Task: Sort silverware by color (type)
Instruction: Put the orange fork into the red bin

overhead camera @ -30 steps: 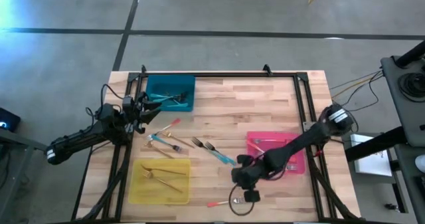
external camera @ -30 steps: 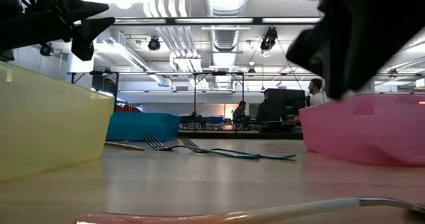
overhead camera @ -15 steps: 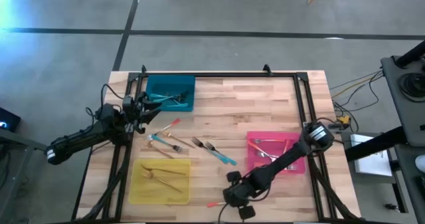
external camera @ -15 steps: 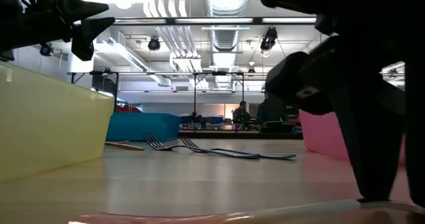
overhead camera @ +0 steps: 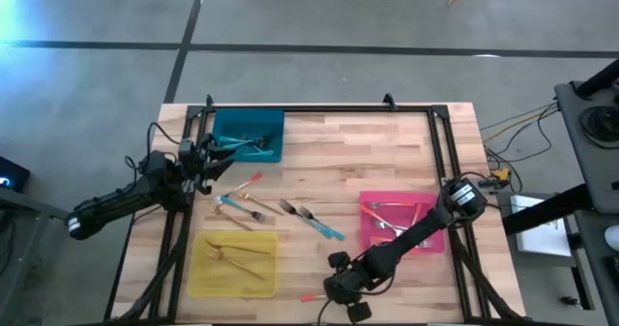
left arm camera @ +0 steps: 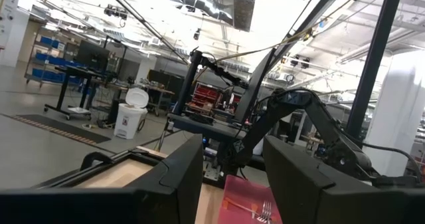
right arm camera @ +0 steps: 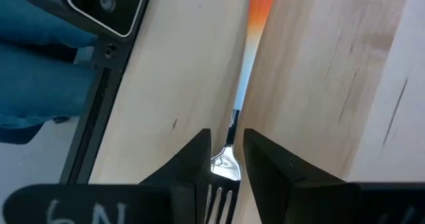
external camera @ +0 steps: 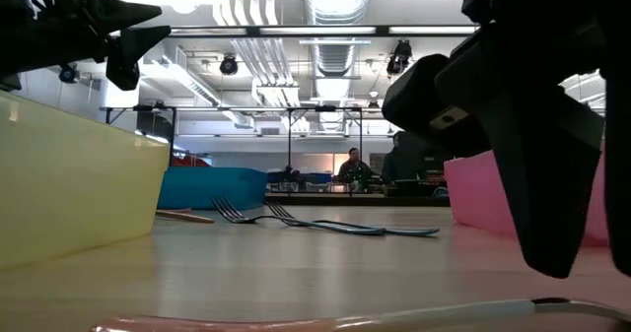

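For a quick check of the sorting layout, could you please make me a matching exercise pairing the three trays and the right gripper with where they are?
Things:
1. teal tray
2. yellow tray
3. pink tray
4. right gripper

Places:
A. over a pink-handled fork at the table's near edge
B. left side, near edge
C. right side
D. far left corner

Pairs: 1-D, 2-B, 3-C, 4-A
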Tool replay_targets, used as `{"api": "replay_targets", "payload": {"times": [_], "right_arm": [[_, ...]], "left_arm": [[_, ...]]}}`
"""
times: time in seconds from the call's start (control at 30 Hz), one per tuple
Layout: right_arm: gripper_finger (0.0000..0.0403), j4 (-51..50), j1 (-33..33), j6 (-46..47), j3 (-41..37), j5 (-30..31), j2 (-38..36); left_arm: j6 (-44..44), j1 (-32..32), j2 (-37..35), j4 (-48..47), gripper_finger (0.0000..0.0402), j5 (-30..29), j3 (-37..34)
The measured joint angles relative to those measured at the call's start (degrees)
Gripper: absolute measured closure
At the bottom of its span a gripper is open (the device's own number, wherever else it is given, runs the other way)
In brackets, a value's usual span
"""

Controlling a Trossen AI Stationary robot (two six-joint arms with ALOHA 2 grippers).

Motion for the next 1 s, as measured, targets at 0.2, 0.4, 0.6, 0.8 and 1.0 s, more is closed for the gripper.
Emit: {"api": "replay_targets", "payload": {"times": [0.2, 0.4, 0.6, 0.8, 1.0], "right_arm": [[0.0327, 0.33, 0.44, 0.02, -0.02, 0.04, 0.17], [0.0325, 3.91, 0.75, 0.62, 0.01, 1.28, 2.91], [0.0341, 4.75, 0.73, 2.01, 0.09, 1.89, 3.8], [0.0389, 4.34, 0.71, 1.63, -0.06, 2.98, 2.74], [0.0392, 2.93, 0.71, 1.57, 0.07, 2.98, 1.49]], "left_arm": [[-0.01, 0.0, 0.0, 0.0, 0.026, 0.0, -0.02], [0.0, -0.02, 0.02, -0.04, 0.026, 0.0, -0.02], [0.0, 0.01, 0.02, -0.02, 0.026, -0.02, -0.01], [-0.02, 0.01, 0.02, 0.0, 0.026, -0.01, 0.0], [0.0, 0.0, 0.02, 0.0, 0.026, 0.0, -0.01]]}}
